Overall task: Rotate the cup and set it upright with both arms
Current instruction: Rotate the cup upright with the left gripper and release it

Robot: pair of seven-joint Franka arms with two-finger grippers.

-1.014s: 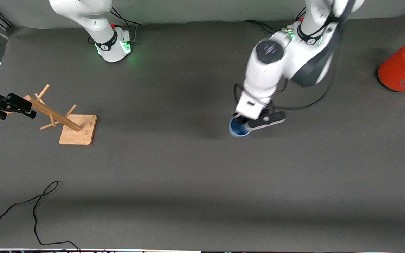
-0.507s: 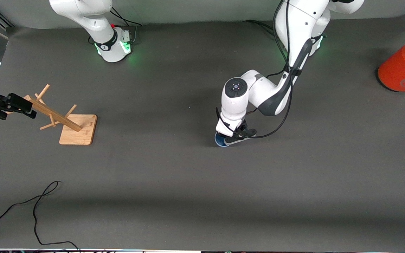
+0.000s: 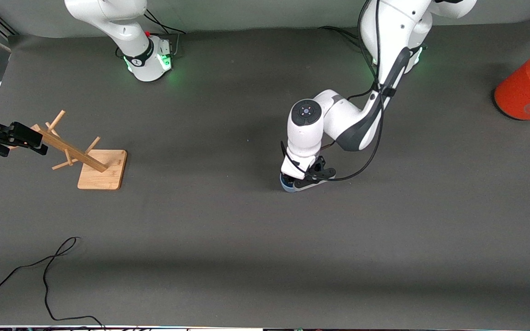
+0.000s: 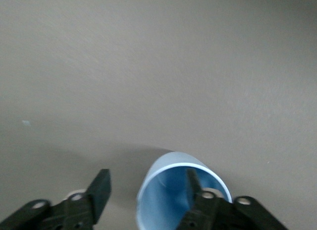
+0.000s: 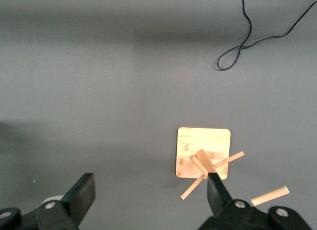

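The light-blue cup (image 3: pixel 286 185) is on the mat mid-table, mostly hidden under my left gripper (image 3: pixel 298 180). In the left wrist view the cup (image 4: pixel 171 173) shows its open mouth toward the camera. My left gripper (image 4: pixel 147 178) is open and straddles the cup's wall. One finger (image 4: pixel 194 183) is inside the cup. The other finger (image 4: pixel 101 184) is outside it, with a gap to the wall. My right gripper (image 3: pixel 19 136) is open and empty and waits up in the air over the wooden rack (image 3: pixel 88 161); it also shows in the right wrist view (image 5: pixel 151 184).
The wooden peg rack (image 5: pixel 204 155) stands at the right arm's end of the table. A large orange canister (image 3: pixel 529 85) with a grey top stands at the left arm's end. A black cable (image 3: pixel 48 276) lies on the mat near the front camera.
My left gripper and the cup moved together toward the right arm's end and nearer the front camera, then settled lower over the cup. The right arm has not moved.
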